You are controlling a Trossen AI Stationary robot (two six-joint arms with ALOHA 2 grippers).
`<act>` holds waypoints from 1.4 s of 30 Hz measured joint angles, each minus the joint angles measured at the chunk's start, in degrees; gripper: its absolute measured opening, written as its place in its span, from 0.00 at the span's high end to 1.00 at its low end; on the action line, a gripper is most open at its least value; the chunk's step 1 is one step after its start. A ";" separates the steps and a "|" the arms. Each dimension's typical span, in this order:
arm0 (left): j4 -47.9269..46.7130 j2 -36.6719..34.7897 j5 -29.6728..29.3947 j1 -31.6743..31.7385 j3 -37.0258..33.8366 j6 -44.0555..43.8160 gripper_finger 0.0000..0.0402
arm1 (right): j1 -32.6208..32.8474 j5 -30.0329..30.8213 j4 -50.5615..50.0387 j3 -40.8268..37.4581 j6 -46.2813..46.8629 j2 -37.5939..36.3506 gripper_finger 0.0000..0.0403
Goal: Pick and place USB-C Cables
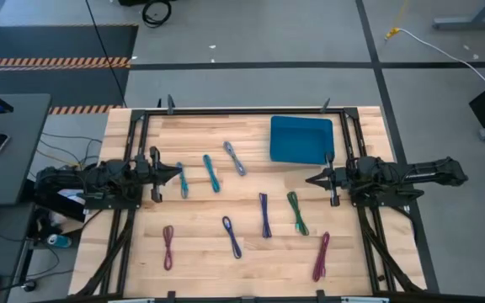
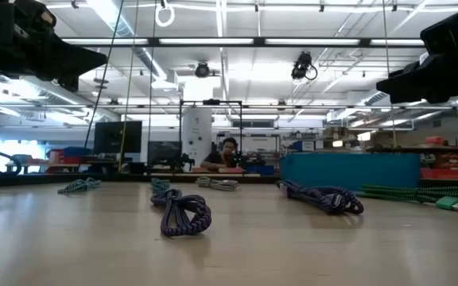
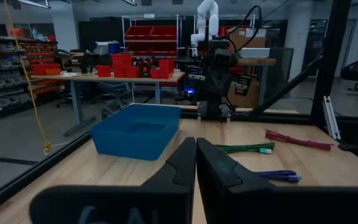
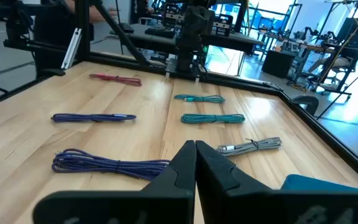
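Note:
Several USB-C cables lie flat on the wooden table: two teal, a grey one, two blue-purple, a green one, a maroon one and a magenta one. My left gripper is shut and hovers level at the table's left side, near the teal cables. My right gripper is shut and hovers level at the right side, just in front of the blue bin. Neither touches anything.
The blue bin stands at the far right of the table. A black frame runs along the table's far edge and sides. The teal and grey cables lie between the two grippers. Beyond the table a person sits in the room.

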 joint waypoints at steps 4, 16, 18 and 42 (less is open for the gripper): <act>0.00 0.00 0.01 -0.02 0.00 0.00 0.95 | 0.01 0.00 0.00 -0.01 0.00 0.01 0.97; -0.01 0.00 0.00 0.00 0.00 0.00 0.95 | 0.01 0.00 0.00 -0.01 0.00 -0.01 0.97; -0.01 0.00 0.02 -0.02 0.00 0.00 0.95 | 0.01 0.00 0.00 0.01 0.00 -0.01 0.97; 0.58 0.00 -0.45 -0.11 0.02 -22.83 0.95 | -0.01 0.00 -0.01 0.00 0.00 0.00 0.97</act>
